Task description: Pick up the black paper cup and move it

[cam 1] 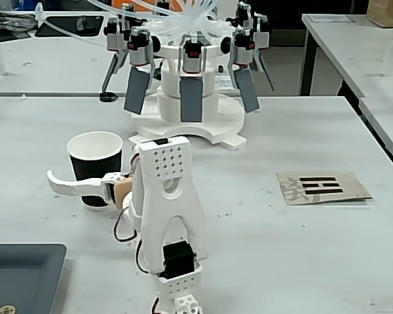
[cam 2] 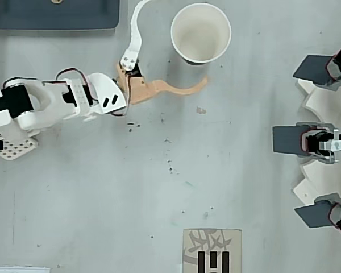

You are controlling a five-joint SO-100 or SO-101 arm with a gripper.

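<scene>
The black paper cup point(cam 2: 200, 33) stands upright on the worktop point(cam 2: 244, 187), at about 12 o'clock in the overhead view. The gripper point(cam 2: 176, 42) is spread wide beside it, tan finger point(cam 2: 176, 89) just below the cup, white finger point(cam 2: 135, 28) apart at its 9 o'clock. The fixed view alone shows the black wall point(cam 1: 95, 170); the white finger crosses it there. A dark tray point(cam 2: 54, 14) is cut off at the top edge.

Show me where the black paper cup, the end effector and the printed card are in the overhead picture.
black paper cup point(cam 2: 200, 34): overhead view, on the white inside bottom of the cup.
end effector point(cam 2: 176, 42): overhead view, midway between the white fingertip and the tan fingertip.
printed card point(cam 2: 212, 257): overhead view, on its printed face, at the bottom edge.
</scene>
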